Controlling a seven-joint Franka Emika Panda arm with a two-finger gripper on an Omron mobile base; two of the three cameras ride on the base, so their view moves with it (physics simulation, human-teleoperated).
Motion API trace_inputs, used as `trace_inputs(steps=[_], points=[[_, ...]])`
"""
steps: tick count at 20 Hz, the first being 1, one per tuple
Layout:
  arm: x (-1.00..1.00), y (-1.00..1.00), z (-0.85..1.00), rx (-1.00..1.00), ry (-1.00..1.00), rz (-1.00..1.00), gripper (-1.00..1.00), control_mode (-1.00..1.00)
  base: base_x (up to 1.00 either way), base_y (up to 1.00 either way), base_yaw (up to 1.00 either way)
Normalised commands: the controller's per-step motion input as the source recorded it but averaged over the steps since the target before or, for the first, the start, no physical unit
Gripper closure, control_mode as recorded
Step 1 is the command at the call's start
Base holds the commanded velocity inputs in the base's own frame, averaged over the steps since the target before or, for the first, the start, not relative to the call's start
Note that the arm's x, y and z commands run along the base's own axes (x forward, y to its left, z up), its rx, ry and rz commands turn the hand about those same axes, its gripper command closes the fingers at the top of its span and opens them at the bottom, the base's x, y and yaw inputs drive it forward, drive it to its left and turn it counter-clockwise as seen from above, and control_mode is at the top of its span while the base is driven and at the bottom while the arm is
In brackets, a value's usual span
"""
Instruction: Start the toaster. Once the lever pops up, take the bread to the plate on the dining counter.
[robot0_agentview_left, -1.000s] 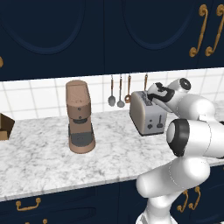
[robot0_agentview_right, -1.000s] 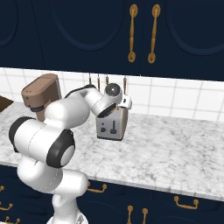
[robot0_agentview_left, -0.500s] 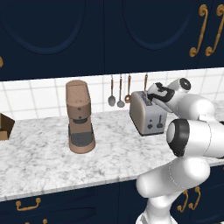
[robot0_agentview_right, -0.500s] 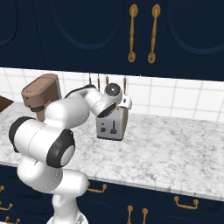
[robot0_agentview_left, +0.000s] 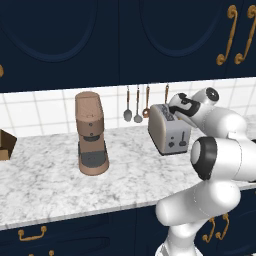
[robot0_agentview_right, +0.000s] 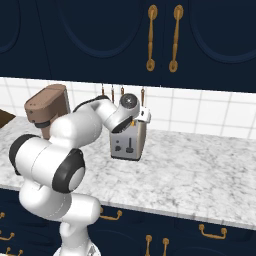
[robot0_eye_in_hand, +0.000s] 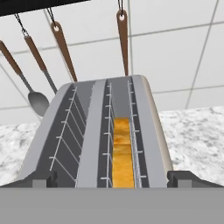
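The silver toaster (robot0_agentview_left: 168, 131) stands on the marbled counter by the tiled wall. Looking down into the toaster (robot0_eye_in_hand: 148, 127) in the hand view, the bread (robot0_eye_in_hand: 122, 153) stands deep in the right slot as a golden-orange slice, while the left slot holds nothing. My gripper (robot0_eye_in_hand: 116, 180) hovers open just above the toaster's near end, one fingertip (robot0_eye_in_hand: 43, 179) at each side, holding nothing. The lever (robot0_agentview_right: 131, 144) is a dark tab on the narrow end face. The plate and the dining counter are out of view.
A tall brown coffee machine (robot0_agentview_left: 91, 134) stands left of the toaster. Spoons and ladles (robot0_agentview_left: 136, 104) hang on the tiled wall behind it. A brown box (robot0_agentview_left: 5, 145) sits at the far left. Navy cabinets hang overhead and the counter edge (robot0_agentview_left: 75, 212) runs in front.
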Motion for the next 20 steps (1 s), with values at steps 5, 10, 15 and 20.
trace_inputs(steps=[5, 10, 15, 20], points=[[0.0, 0.0, 0.03, 0.0, 0.0, 0.0, -1.0, -1.0, 0.0, 0.0, 0.0], [0.0, 0.0, 0.0, 0.0, 0.0, 0.0, -1.0, -1.0, 0.0, 0.0, 0.0], [0.0, 0.0, 0.0, 0.0, 0.0, 0.0, -1.0, -1.0, 0.0, 0.0, 0.0], [0.0, 0.0, 0.0, 0.0, 0.0, 0.0, -1.0, -1.0, 0.0, 0.0, 0.0]])
